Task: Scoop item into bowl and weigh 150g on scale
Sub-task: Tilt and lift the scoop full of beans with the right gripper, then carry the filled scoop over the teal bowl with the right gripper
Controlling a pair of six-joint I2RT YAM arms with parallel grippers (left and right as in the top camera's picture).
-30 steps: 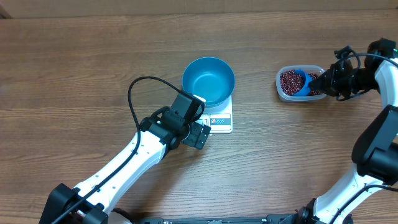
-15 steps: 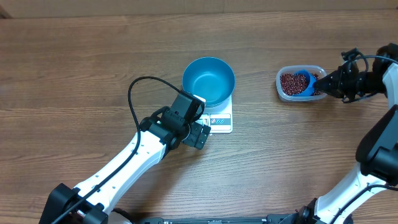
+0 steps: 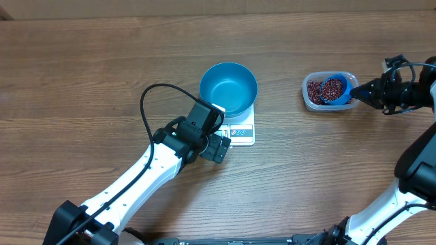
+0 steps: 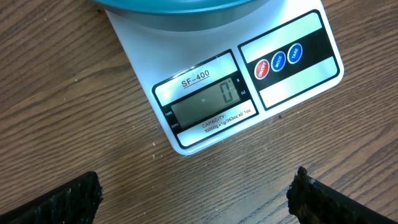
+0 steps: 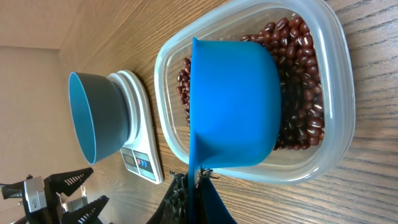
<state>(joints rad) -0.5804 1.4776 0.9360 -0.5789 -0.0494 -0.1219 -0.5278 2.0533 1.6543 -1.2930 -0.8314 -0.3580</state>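
Note:
The bright blue bowl [image 3: 228, 88] stands on the white scale [image 3: 242, 131], and the scale's display [image 4: 214, 99] reads 0. A clear tub [image 3: 310, 95] at the right holds the item, dark red-brown beans [image 5: 298, 81]. A small blue scoop [image 3: 334, 89] sits in the tub with beans heaped in it. My right gripper [image 3: 366, 87] is shut on the scoop's handle [image 5: 195, 163], just right of the tub. The left gripper [image 4: 196, 193] hangs open over the bare wood in front of the scale's display, with nothing between its fingers [image 4: 68, 199].
Bare wooden table lies all around. The left arm's black cable [image 3: 146, 102] loops up to the left of the bowl. The tub [image 5: 339, 93] sits a short way right of the scale [image 5: 140, 149], with bare wood between them.
The right gripper has drawn back to the right with the scoop, which now sits at the tub's right side with beans in it. The left arm has not moved.

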